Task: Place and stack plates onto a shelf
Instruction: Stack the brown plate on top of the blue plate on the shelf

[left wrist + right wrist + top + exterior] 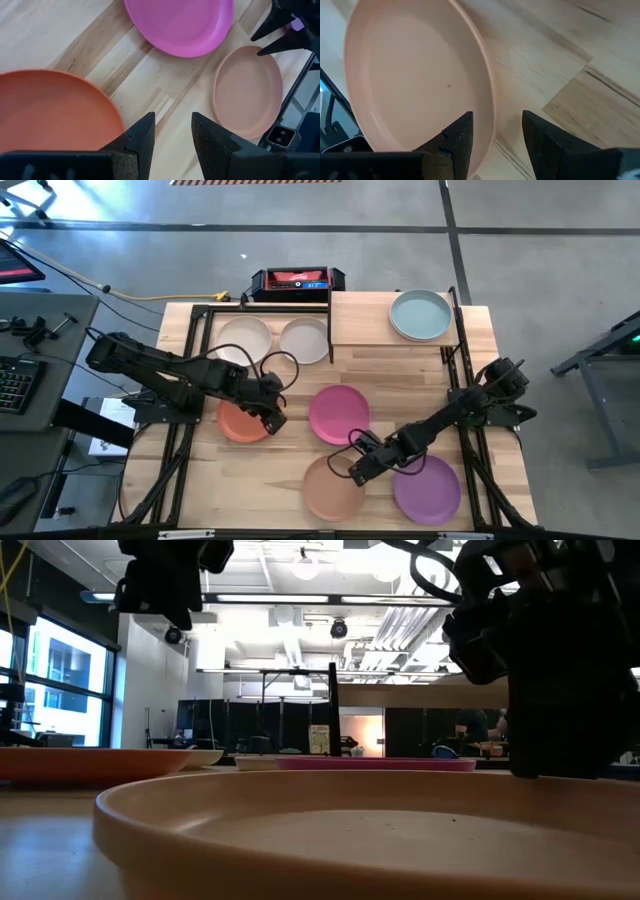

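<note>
Dark right gripper [493, 132] hangs open, empty, over the round matte tan plate's [415, 80] rim near the tabletop's [480, 340] front edge; left gripper [172, 132] gapes narrowly beside the round orange-red plate [50, 110].

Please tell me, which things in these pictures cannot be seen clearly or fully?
- Orange-red plate: high view, the left gripper covers its right edge; left wrist view, the picture's edge cuts it.
- Purple plate: high view, the right arm hides its upper left part.
- Peach plate: low view, too near; it fills the foreground and blocks the table behind.
- Shelf: low view, cannot be made out.
</note>
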